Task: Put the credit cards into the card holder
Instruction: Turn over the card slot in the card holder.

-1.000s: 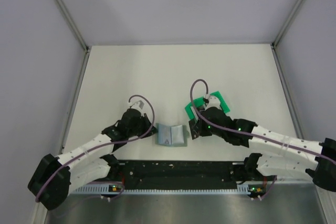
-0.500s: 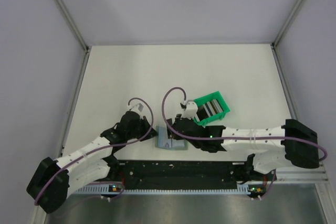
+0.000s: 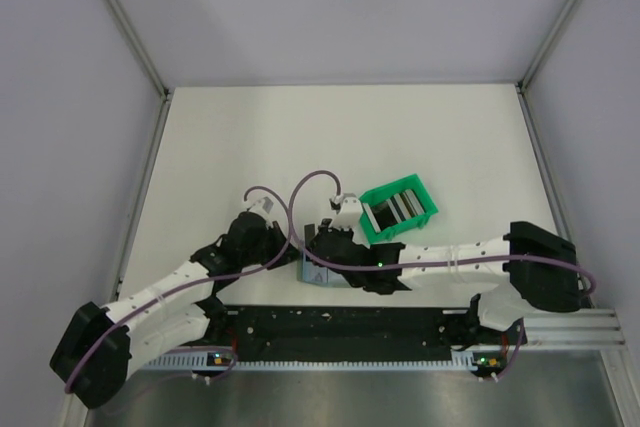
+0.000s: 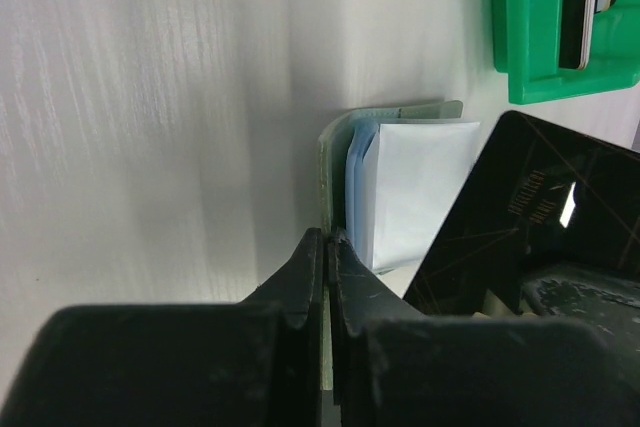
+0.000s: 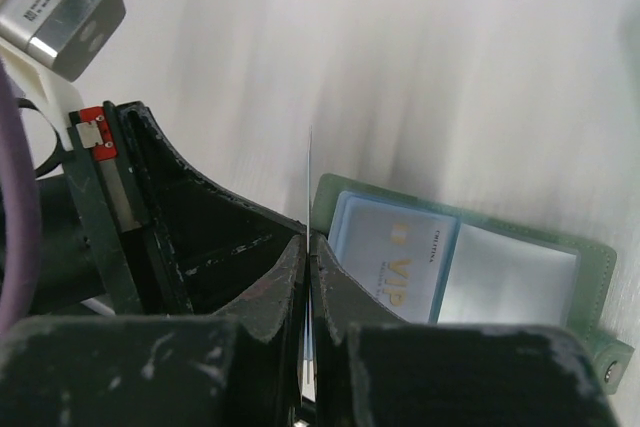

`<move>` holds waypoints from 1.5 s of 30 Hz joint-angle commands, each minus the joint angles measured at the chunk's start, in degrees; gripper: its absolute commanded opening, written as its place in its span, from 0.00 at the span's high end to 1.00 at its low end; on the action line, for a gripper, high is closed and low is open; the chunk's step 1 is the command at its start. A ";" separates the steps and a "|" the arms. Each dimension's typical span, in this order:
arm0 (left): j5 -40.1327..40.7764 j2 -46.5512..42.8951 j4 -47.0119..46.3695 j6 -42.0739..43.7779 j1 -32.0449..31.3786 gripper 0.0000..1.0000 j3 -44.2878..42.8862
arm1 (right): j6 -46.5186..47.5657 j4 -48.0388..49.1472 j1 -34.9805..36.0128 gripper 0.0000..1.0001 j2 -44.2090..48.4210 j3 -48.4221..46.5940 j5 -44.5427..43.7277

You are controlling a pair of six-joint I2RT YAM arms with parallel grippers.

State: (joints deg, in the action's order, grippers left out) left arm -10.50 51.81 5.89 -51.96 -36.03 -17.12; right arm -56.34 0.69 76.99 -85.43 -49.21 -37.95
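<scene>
Left pincer [image 4: 327, 243]: pinched narrow on the near edge of the flat grey-green folding card holder [image 4: 410, 182] (light blue inside showing).
Right pincer [image 5: 307, 244]: closed on a thin glossy black credit card [image 4: 505, 212], seen edge-on from its own wrist.
Card's axis: runs straight out from the right fingertips, with the far end just beside the holder's left rim.
Holder: lies open just beyond both pincers, long axis sideways; a pale VIP card [image 5: 388, 269] sits in one pocket.
Bright green plastic bin [image 4: 530, 47]: beyond the holder, with cards inside.
</scene>
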 commanded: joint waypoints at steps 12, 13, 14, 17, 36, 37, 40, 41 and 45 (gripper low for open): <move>-0.31 -1.54 -2.99 -0.68 0.17 1.00 0.78 | -2.02 -0.51 1.14 1.00 -3.52 -4.14 -3.35; -0.31 -1.54 -2.90 -0.68 0.26 1.00 0.78 | -2.20 -0.51 1.14 1.00 -3.69 -4.14 -3.18; -0.22 -1.45 -2.99 -0.68 0.17 1.00 0.78 | -2.20 -0.51 1.14 1.00 -3.87 -4.23 -2.92; -0.22 -1.36 -2.99 -0.68 0.26 1.00 0.78 | -2.55 -1.92 1.14 1.00 -4.22 -4.14 -2.83; -0.13 -1.28 -3.17 -0.68 0.26 1.00 0.95 | -2.29 -2.10 1.14 1.00 -5.01 -5.02 -2.30; -0.05 -1.27 -3.17 -0.68 0.17 1.00 0.87 | -2.20 -1.83 1.23 1.00 -5.01 -4.84 -2.30; -0.05 -1.10 -3.34 -0.68 0.26 1.00 0.87 | -2.29 -1.66 1.23 1.00 -4.92 -4.67 -2.21; -0.04 -1.10 -3.34 -0.68 0.26 1.00 0.95 | -2.29 -1.48 1.14 1.00 -4.75 -4.49 -2.30; -0.13 -0.75 -3.61 -0.77 0.17 1.00 0.95 | -2.29 -1.13 1.14 1.00 -4.66 -4.14 -2.21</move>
State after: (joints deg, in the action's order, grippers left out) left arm -10.70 51.13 5.52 -52.49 -36.03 -16.45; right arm -58.19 -2.48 77.25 -90.83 -51.55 -39.75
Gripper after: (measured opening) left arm 0.015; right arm 0.006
